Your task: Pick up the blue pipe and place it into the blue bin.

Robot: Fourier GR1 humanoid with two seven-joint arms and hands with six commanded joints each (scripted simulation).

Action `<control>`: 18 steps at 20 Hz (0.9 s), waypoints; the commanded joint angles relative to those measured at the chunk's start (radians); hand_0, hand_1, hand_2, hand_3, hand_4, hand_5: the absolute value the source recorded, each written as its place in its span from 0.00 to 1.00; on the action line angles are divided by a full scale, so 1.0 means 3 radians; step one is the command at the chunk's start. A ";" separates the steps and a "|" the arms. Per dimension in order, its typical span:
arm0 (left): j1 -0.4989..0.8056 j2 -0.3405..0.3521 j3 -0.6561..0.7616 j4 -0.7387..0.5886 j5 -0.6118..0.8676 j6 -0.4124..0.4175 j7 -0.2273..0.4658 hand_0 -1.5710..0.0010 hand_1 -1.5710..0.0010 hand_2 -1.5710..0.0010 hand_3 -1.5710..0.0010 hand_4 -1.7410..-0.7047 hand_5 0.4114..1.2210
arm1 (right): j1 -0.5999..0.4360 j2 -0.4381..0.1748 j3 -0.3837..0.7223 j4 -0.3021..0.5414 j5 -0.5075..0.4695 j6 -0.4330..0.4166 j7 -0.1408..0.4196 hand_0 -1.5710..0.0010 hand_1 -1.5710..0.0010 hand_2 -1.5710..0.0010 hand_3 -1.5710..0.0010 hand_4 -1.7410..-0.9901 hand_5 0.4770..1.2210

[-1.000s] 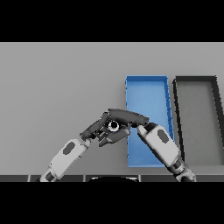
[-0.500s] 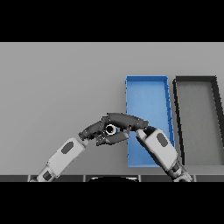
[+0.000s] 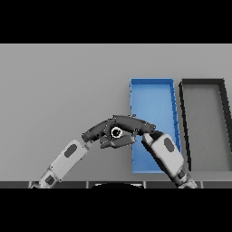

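**Two Hands Meet Beside the Blue Bin**

On the grey table, seen from the head view, two dark hands come together just left of the blue bin. The left hand reaches in from the lower left. The right hand reaches across from the lower right, over the bin's left wall. Both hands are so dark and so close that I cannot tell if their fingers are curled or straight.

Between the hands sits a small round ring with a pale rim. It may be the end of the pipe, but no blue shows on it, so I cannot be sure.

Beside the blue bin, on its right, stands a black bin. Both bins are long trays.

No words or labels can be read anywhere.
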 commanded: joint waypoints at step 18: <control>0.0213 0.0085 -0.0039 -0.0180 0.0117 0.0065 0.0369 1.00 1.00 1.00 1.00 0.85 0.10 | -0.1160 -0.0216 -0.0619 0.0106 -0.1682 -0.0836 0.0787 0.00 0.00 0.00 0.00 0.33 1.00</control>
